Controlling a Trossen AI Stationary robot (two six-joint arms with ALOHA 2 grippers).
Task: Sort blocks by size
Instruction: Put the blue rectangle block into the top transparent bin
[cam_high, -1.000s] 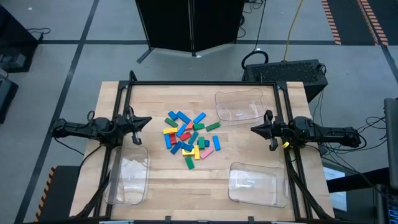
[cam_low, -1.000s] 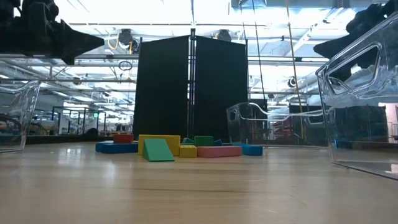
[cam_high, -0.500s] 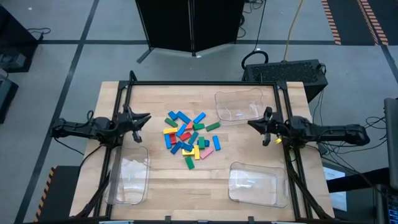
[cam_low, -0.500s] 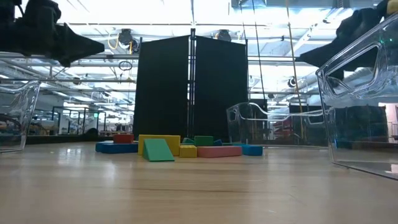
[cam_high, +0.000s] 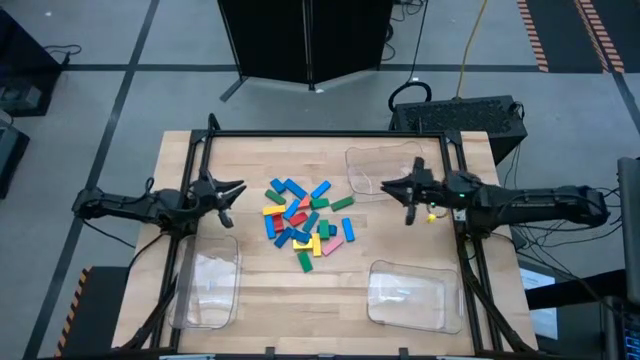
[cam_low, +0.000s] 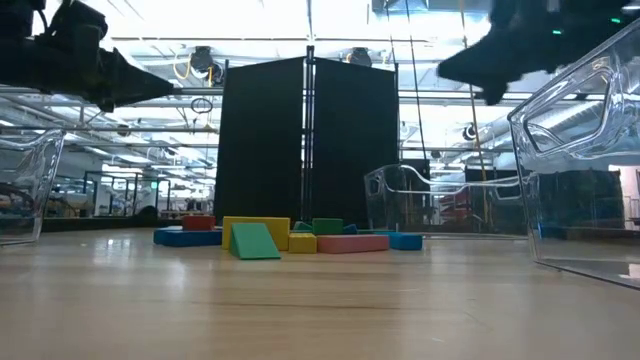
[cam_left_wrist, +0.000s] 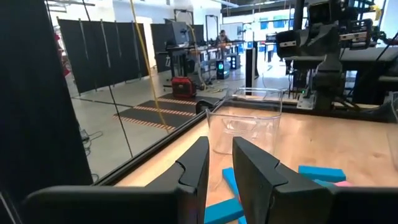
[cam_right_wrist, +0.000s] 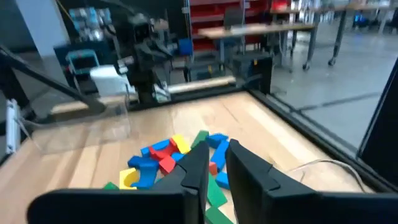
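One wooden table (cam_high: 250, 310) carries three clear plastic trays (cam_high: 383, 170) and, at its centre, one heap of roughly twenty coloured blocks (cam_high: 305, 222). Two grippers hover empty beside the heap: the left gripper (cam_high: 236, 189) with a narrow gap, the right gripper (cam_high: 386, 188) likewise narrowly parted.

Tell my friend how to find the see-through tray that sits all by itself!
On the pale wooden table, look at the far edge, by the black screen. One clear plastic tray stands there, right of the heap of coloured blocks. The other two trays sit at the near edge.
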